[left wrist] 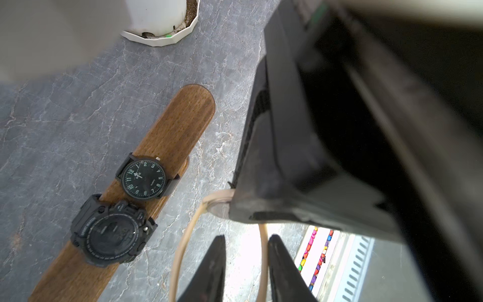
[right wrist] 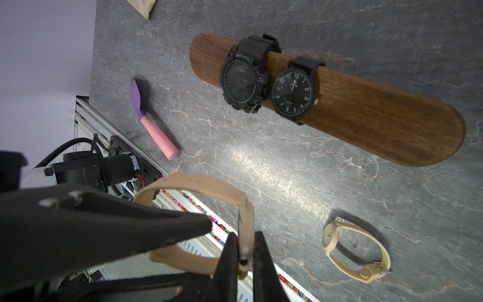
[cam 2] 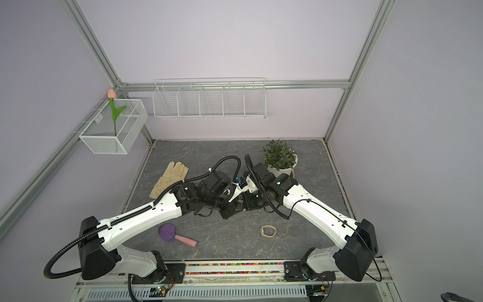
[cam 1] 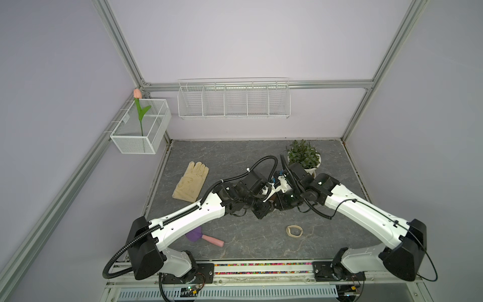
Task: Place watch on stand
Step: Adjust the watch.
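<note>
One-handed, clamps beige rubber-strap wristwatch [right wrist: 245,217] in right gripper [right wrist: 245,235], mid-frame in both top views, straddles strap with left gripper [left wrist: 247,239] parted, risks dropping it short of long brown wooden stand [right wrist: 366,115] if released early.

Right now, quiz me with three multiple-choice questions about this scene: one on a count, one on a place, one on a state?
1. How many watches sit on the stand? A one; B two; C four.
2. Where is the loose beige watch? A on the stand; B held in mid-air; C on the table.
3. The right gripper is: A shut on a second beige watch; B open, empty; C shut on nothing.
Answers: 1 B, two black watches wrap the bar; 2 C, it lies on the grey surface; 3 A, its fingers pinch the case.
</note>
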You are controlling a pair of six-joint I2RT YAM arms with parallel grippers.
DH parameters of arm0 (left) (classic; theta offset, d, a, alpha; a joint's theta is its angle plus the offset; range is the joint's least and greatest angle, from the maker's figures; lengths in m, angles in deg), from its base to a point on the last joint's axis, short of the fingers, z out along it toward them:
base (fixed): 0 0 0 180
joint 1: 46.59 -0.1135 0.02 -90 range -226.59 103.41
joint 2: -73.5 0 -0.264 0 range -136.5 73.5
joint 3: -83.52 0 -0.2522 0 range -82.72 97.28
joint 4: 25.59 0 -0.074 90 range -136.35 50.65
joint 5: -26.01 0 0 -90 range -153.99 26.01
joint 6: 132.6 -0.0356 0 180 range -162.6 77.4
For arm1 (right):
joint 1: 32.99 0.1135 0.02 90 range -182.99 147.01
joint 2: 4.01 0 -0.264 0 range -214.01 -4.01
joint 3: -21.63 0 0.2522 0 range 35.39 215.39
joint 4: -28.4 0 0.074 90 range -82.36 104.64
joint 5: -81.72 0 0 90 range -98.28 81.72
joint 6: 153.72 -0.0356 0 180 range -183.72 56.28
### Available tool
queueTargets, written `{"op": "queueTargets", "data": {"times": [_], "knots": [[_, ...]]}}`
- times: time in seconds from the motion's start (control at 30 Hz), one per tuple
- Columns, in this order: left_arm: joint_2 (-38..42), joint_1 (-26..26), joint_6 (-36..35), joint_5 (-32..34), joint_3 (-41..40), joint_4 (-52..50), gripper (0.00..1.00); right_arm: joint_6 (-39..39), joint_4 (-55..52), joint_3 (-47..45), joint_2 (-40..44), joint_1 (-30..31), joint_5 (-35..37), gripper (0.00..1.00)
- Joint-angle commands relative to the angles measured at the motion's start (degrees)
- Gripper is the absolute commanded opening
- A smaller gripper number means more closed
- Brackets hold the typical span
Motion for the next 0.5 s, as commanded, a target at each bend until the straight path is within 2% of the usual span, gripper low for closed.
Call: {"op": "queueTargets", "data": {"times": [0.0, 0.17, 0.27, 0.33, 0.4, 0.47], "knots": [[-1.2, 1.5, -1.2, -0.9, 0.1, -3.5, 0.31, -0.4, 3.2, -0.9, 1.4, -1.5, -1.2, 0.07], [-1.8, 1.7, -0.9, -0.9, -0.3, -3.6, 0.32, -0.7, 3.7, -1.3, 2.1, -2.4, -2.0, 0.07], [-1.8, 1.7, -0.8, -1.0, -0.4, -2.9, 0.28, -0.9, 4.1, -1.5, 2.1, -2.4, -2.5, 0.07], [-2.0, 1.7, -0.4, -1.4, -0.2, -2.3, 0.18, -1.2, 4.4, -1.5, 2.0, -2.4, -2.9, 0.07], [-2.5, 1.7, -0.2, -1.7, 0.1, -2.0, 0.0, -1.2, 4.5, -1.5, 1.9, -2.4, -2.8, 0.07], [-3.1, 1.7, 0.0, -1.9, 0.3, -1.9, 0.0, -1.3, 4.8, -1.6, 2.1, -2.4, -2.5, 0.07]]}}
